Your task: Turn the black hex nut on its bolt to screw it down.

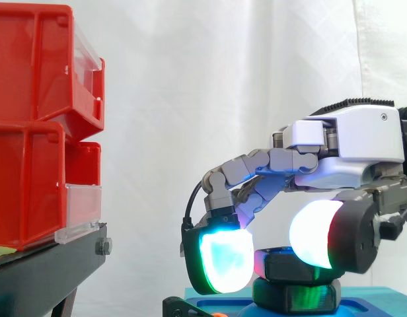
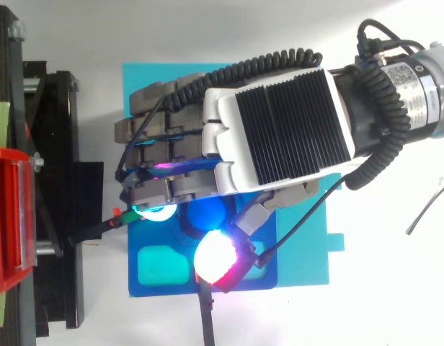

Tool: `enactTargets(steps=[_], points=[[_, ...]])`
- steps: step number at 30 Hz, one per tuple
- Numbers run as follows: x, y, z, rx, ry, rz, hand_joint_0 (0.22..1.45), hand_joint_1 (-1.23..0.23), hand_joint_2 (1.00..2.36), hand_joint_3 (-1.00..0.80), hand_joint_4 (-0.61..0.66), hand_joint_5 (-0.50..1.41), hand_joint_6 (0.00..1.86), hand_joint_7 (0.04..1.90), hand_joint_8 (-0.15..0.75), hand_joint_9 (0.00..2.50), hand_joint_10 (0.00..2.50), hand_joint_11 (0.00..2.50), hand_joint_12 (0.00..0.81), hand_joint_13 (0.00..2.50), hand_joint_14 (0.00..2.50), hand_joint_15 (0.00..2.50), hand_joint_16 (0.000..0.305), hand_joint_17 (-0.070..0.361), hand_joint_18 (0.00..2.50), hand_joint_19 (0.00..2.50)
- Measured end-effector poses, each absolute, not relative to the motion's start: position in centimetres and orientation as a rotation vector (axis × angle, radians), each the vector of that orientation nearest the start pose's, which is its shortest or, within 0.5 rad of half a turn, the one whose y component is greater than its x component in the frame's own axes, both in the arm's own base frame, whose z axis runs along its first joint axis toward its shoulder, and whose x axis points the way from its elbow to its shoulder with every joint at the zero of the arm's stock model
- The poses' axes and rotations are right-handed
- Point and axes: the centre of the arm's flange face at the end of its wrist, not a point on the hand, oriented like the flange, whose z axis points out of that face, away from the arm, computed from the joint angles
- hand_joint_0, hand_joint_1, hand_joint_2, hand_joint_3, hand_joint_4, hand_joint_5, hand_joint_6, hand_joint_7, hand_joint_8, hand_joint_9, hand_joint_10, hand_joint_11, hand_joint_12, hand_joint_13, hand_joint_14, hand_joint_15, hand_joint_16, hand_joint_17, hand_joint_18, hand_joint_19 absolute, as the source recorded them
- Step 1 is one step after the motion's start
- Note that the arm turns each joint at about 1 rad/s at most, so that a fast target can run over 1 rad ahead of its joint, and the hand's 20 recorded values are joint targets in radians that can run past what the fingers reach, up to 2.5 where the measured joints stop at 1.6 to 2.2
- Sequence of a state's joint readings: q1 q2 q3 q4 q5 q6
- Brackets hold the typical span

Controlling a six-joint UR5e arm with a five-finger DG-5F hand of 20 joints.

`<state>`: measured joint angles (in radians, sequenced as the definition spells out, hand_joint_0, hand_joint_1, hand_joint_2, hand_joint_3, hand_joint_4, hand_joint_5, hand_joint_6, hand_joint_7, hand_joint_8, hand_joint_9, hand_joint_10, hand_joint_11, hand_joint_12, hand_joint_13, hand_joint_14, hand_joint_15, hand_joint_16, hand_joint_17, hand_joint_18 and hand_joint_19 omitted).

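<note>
At the far left of the side view, two red bins (image 1: 32, 132) are sitting stacked on a black stand (image 1: 45, 271), clear label holders facing the work. A white curtain is hanging behind everything.

Moving right, the hand (image 1: 352, 142) is reaching in level from the right edge, palm facing down and fingers curling downward. One fingertip (image 1: 223, 261) is glowing cyan and green on the left side of the black nut (image 1: 293, 265). The thumb (image 1: 314, 234) is glowing white with a red edge against the nut's upper right. So the hand is partly open near the nut, with a gap between fingers and thumb.

The nut is sitting low in the view, just above a wider black block (image 1: 296, 297) that is catching a green reflection. That block is resting on the blue tray (image 2: 164, 290).

From above, the stand and a bin are lying along the left edge. The tray is lying on a teal mat (image 2: 308, 252) to their right, well apart from the bins. The hand is covering most of the tray, its ribbed black back facing up. Between fingers and thumb a rounded blue shape (image 2: 207, 214) is peeking out, possibly the bolt's top, though the glow is making that hard to judge.
</note>
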<state>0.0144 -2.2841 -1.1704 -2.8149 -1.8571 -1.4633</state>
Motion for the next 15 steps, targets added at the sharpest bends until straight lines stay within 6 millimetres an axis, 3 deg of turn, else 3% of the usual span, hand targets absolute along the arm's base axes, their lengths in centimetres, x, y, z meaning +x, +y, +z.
enactTargets(steps=[3,15], points=[[74.94,-9.54,26.48,-0.154,1.559,0.319,0.34,-0.46,1.00,-0.50,0.24,-0.10,0.55,1.15,0.275,0.71,0.00,0.11,0.372,0.58,0.01,0.20,0.066,0.148,0.49,0.27],[74.92,-9.66,26.50,-0.154,1.558,0.319,0.29,-0.46,1.00,-0.50,0.28,-0.10,0.53,1.13,0.294,0.69,0.00,0.11,0.393,0.58,0.01,0.19,0.071,0.161,0.51,0.27]])
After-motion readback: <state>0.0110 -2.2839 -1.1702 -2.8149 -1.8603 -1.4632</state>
